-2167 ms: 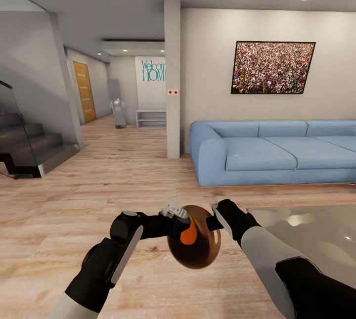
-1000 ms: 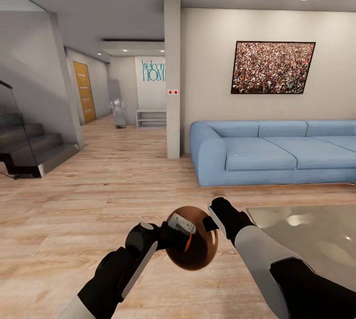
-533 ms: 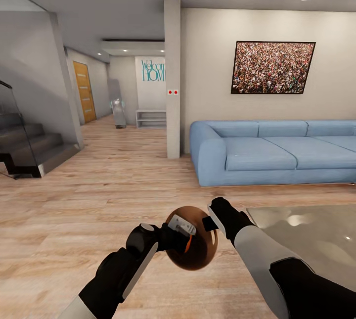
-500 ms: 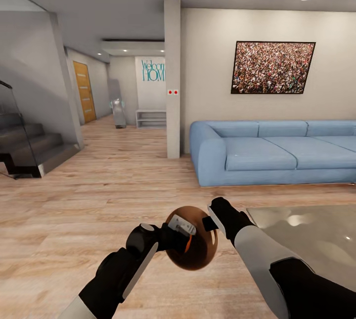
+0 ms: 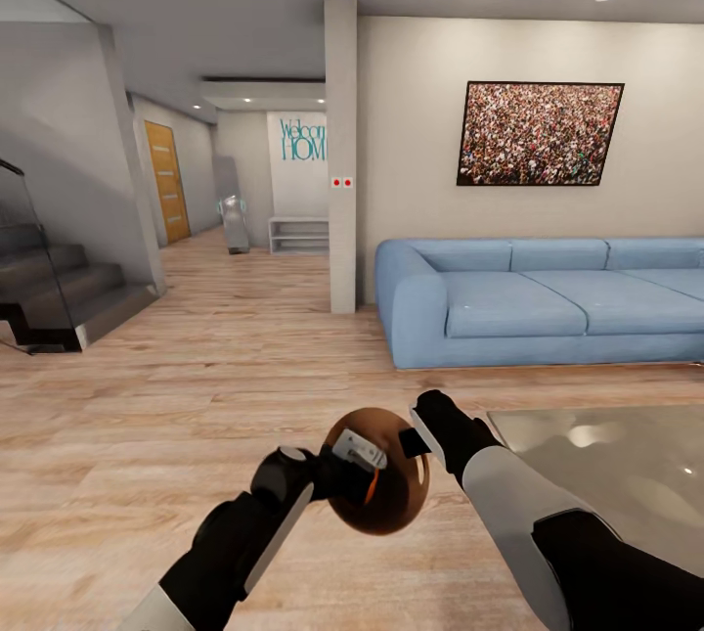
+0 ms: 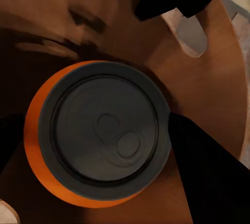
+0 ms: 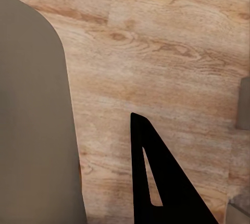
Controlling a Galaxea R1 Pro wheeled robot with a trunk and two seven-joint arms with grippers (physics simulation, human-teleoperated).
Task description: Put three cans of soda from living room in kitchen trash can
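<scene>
The robot stands on the wood floor of the living room, both arms reaching forward and low. The right gripper holds the bin by its rim, with the coppery inside turned toward the head camera; its fingers sit at the rim's upper right edge, pinching the wall. In the right wrist view the bin's pale grey outside sits beside one dark finger, with floor planks behind.

The left gripper reaches into the bin's mouth, pinching an orange soda can, of which a sliver shows past the gripper. In the left wrist view the can is seen end-on, its dark grey top and pull tab facing the camera, dark fingers pressed against its sides and the glossy brown bin wall all around it.

A light-blue sofa stands ahead on the right, below a framed picture. A glossy low counter lies just beside the right arm. A pillar stands beside the sofa, a staircase at far left, and a hallway with a wooden door lies between them.
</scene>
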